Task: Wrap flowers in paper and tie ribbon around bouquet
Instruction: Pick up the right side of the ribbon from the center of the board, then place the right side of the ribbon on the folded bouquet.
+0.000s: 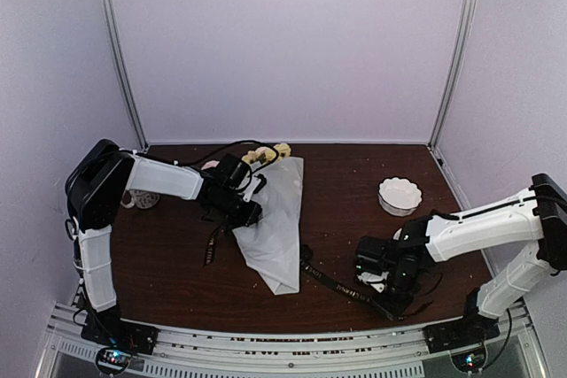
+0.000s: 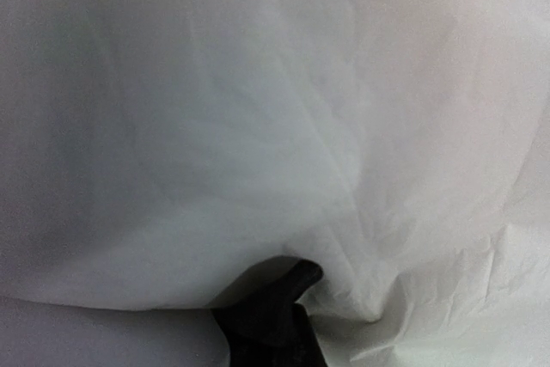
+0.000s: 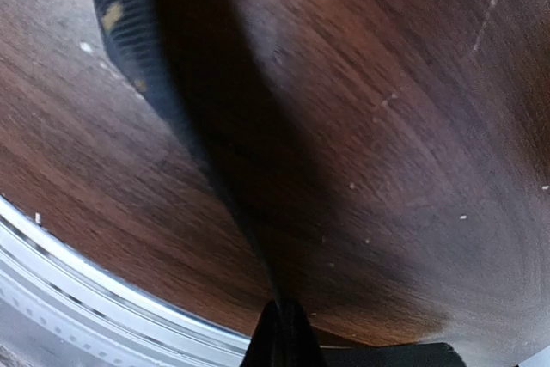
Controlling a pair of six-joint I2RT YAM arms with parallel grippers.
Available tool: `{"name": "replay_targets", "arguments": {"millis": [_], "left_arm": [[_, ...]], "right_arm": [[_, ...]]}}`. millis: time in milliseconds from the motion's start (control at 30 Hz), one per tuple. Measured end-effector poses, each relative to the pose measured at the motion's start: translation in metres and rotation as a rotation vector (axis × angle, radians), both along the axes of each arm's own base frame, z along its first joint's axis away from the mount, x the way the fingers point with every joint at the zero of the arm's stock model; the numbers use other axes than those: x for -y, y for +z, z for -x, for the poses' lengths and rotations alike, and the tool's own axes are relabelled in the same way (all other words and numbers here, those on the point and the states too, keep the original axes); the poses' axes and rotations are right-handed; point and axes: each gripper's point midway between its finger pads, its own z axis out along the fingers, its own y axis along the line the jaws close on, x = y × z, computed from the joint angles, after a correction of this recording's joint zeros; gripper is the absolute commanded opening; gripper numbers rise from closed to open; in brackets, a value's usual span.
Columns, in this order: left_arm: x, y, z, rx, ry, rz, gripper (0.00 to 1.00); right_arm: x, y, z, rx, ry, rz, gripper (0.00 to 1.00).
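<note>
1. The bouquet lies on the tabletop, left of the middle. The paper is already a cone around the flowers, and their blooms show at the far, wide end.
2. My left gripper is closed at the left edge of the cone. In the wrist view its tip is buried in a fold of the paper, so I judge that it pins the wrap.
3. The ribbon lies flat on the tabletop, from just beside the cone's narrow end toward my right arm. It is not around the bouquet.
4. My right gripper is fully closed on the near end of the ribbon, low at the tabletop.
5. I judge that the wrapping is done and the tying starts now. The next move calls for lifting this end without losing it and carrying it to the cone's narrow part, with the left side holding the paper shut.
</note>
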Motion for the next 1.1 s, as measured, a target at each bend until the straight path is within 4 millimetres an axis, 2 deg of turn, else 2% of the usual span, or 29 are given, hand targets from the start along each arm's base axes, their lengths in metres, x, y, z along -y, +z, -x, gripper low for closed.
{"name": "replay_targets", "arguments": {"millis": [100,167,200,300,400,433,467,533,567,633,700,733,800,867,900,1000,1100], "left_arm": [[0.000,0.000,0.000,0.003,-0.001,-0.004,0.00],[0.000,0.000,0.000,0.005,0.000,-0.006,0.00],[0.000,0.000,0.000,0.006,0.000,-0.007,0.00],[-0.002,0.000,0.000,0.009,0.003,-0.013,0.00],[-0.004,0.000,-0.001,0.015,0.009,-0.021,0.00],[-0.005,0.000,0.000,0.019,0.009,-0.026,0.00],[-0.006,0.000,0.000,0.022,0.011,-0.030,0.00],[-0.009,0.000,0.000,0.030,0.014,-0.041,0.00],[-0.011,0.000,0.000,0.034,0.016,-0.046,0.00],[-0.013,0.000,0.000,0.038,0.021,-0.053,0.00],[-0.013,0.000,0.000,0.041,0.023,-0.054,0.00],[-0.013,0.000,0.000,0.041,0.023,-0.054,0.00],[-0.013,0.000,0.000,0.043,0.022,-0.051,0.00],[-0.013,0.001,0.000,0.045,0.021,-0.045,0.00],[-0.012,0.001,0.000,0.048,0.020,-0.040,0.00],[-0.012,0.006,0.004,0.055,0.016,-0.014,0.00],[-0.014,0.013,0.008,0.067,0.015,0.011,0.00]], "right_arm": [[-0.013,0.009,-0.009,0.001,-0.013,-0.055,0.00],[-0.038,0.029,-0.039,0.053,-0.057,-0.167,0.00],[-0.054,0.047,-0.067,0.114,-0.096,-0.250,0.00],[-0.083,0.114,-0.160,0.348,-0.212,-0.461,0.00],[-0.093,0.207,-0.250,0.599,-0.317,-0.640,0.00],[-0.095,0.241,-0.276,0.688,-0.341,-0.698,0.00],[-0.096,0.269,-0.293,0.756,-0.351,-0.744,0.00],[-0.107,0.326,-0.309,0.876,-0.342,-0.859,0.00],[-0.115,0.344,-0.307,0.906,-0.324,-0.906,0.00],[-0.137,0.363,-0.295,0.920,-0.273,-0.982,0.00],[-0.166,0.361,-0.280,0.876,-0.210,-1.039,0.00],[-0.179,0.353,-0.276,0.847,-0.188,-1.057,0.00],[-0.205,0.325,-0.268,0.764,-0.163,-1.082,0.00],[-0.222,0.280,-0.266,0.667,-0.177,-1.072,0.00],[-0.226,0.249,-0.267,0.614,-0.195,-1.040,0.00],[-0.238,0.174,-0.272,0.493,-0.232,-0.942,0.00],[-0.250,0.126,-0.274,0.407,-0.237,-0.874,0.00]]}}
